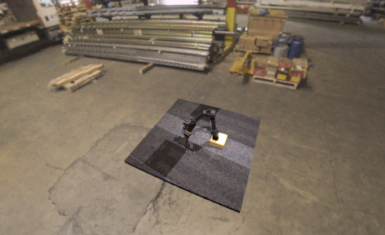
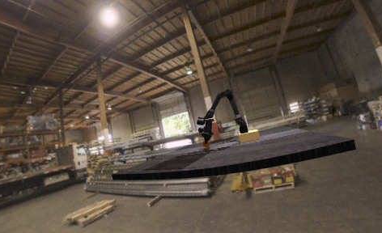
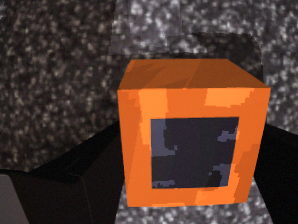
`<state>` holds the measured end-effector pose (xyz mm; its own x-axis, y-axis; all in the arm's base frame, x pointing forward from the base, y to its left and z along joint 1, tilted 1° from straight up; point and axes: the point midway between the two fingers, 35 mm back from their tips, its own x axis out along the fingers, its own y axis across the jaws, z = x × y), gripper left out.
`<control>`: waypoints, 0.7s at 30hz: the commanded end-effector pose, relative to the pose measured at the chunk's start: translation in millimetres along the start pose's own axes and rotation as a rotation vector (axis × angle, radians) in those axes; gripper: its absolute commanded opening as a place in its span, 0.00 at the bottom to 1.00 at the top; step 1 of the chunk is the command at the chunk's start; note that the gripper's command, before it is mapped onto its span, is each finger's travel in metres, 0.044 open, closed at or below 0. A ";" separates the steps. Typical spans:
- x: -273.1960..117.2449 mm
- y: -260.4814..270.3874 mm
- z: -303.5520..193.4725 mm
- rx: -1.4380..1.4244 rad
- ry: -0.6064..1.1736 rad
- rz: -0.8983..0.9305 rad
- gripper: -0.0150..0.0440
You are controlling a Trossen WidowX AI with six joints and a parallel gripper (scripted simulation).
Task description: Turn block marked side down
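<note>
The orange block [image 1: 188,133] [image 2: 206,144] [image 3: 135,150] hangs a little above the dark table [image 1: 212,179] [image 2: 267,155], with a dark shadow below it in the top view. In the wrist view its dark square mark [image 3: 195,155] is on the face towards the wrist camera, on the block's upper side. My gripper [image 1: 188,131] [image 2: 206,142] [image 3: 185,129] is shut on the block, one black finger against its left side and one against its right. The block's underside is hidden.
The arm's base stands on a yellow box [image 1: 219,141] [image 2: 249,136] beside the block. The table's front edge [image 1: 183,188] [image 2: 235,167] shows in the top and exterior views. Pipe stacks, pallets and timber lie beyond it on the floor.
</note>
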<state>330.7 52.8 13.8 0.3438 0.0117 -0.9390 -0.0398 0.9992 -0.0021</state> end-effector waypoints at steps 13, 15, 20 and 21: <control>-4.5 -0.6 -1.9 0.012 -0.179 -0.002 0.25; -0.6 -0.3 -1.1 0.011 -0.197 -0.002 0.25; 12.4 0.9 1.0 0.008 -0.266 -0.003 0.25; 14.6 1.0 1.2 0.007 -0.280 -0.004 0.25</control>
<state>334.1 54.0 6.0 0.5582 0.0205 -0.8295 -0.0344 0.9994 0.0015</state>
